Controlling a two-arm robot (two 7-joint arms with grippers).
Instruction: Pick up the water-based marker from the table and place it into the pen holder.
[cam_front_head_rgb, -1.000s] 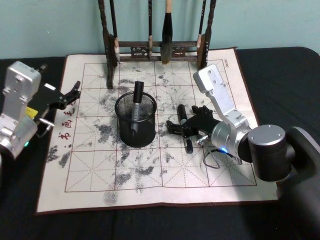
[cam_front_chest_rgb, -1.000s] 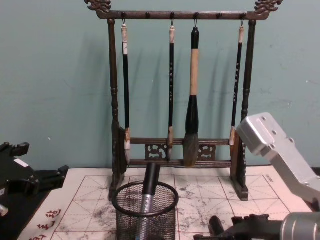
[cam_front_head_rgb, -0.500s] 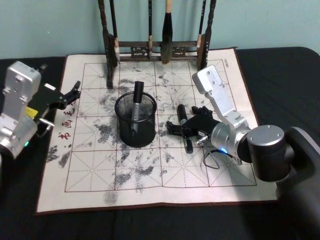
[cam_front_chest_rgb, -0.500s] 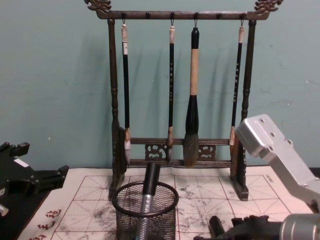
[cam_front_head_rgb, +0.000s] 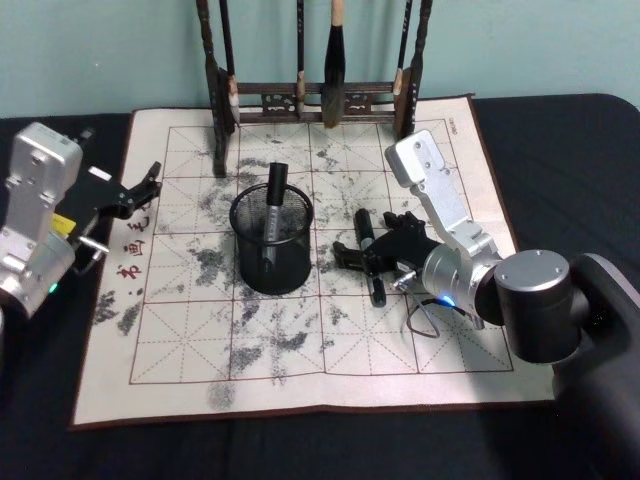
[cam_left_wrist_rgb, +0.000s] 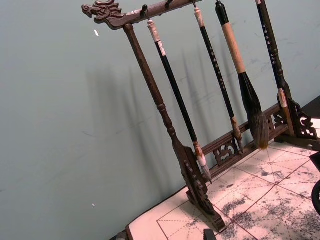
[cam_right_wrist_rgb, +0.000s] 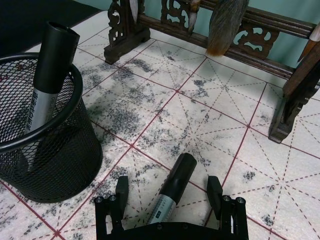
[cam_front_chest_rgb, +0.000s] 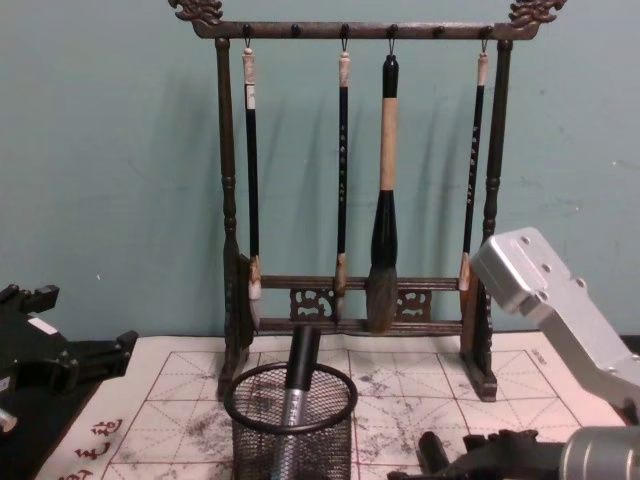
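Mat-covered table (cam_front_head_rgb: 560, 150): the right gripper (cam_right_wrist_rgb: 167, 186), fingers (cam_right_wrist_rgb: 121, 191) spread, straddles the marker (cam_right_wrist_rgb: 176, 176), barrel end hidden; left gripper (cam_front_head_rgb: 140, 188) idle leftward.

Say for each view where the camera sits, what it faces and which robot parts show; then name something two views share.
Head: high, looking down on the mat; left gripper at its left edge, right gripper astride the marker.
Chest: low, looking across at the brush rack; both arms at the lower corners.
Left wrist: beside the mat, facing rack and wall.
Right wrist: just above the mat, facing the rack's base; its open fingers flank the marker.
Shared: chest and right wrist both see the pen holder.
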